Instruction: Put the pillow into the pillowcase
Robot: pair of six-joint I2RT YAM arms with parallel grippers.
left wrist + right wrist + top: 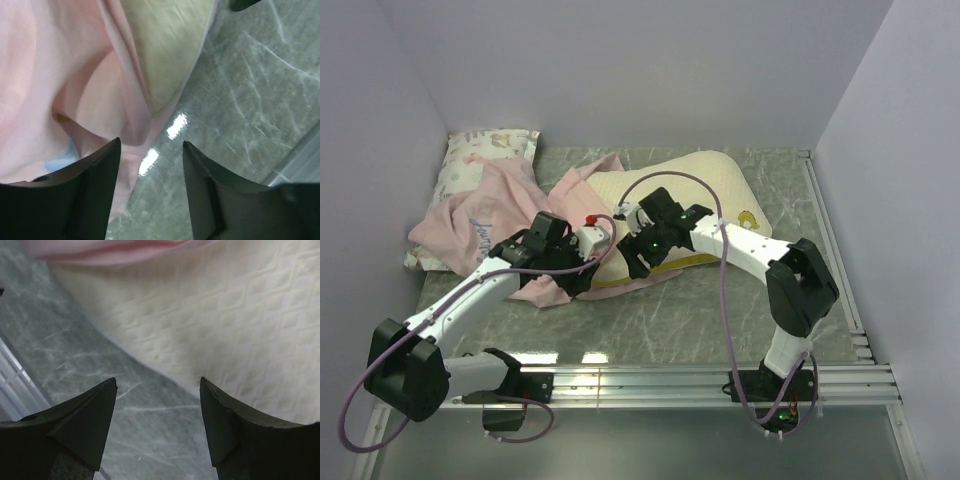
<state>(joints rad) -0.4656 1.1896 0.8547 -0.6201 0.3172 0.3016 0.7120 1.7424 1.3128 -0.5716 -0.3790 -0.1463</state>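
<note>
The cream dimpled pillow (695,190) lies mid-table, its yellow logo (748,217) at the right end. The pink pillowcase (480,215) lies crumpled to its left, with an edge lapping the pillow's near-left corner. My left gripper (578,272) is open and empty over that corner. In the left wrist view, the gripper (151,145) hangs above the pillowcase (65,75) edge, with pillow (165,45) beyond. My right gripper (638,258) is open and empty at the pillow's near edge. In the right wrist view, the gripper (158,382) is above the table beside the pillow (225,315), with the pillowcase (110,250) at the top.
A smaller white printed pillow (480,150) lies at the back left, partly under the pillowcase. Grey marble tabletop (670,320) runs in front. Metal rails line the near edge (720,380) and right side (830,250). White walls enclose the back and sides.
</note>
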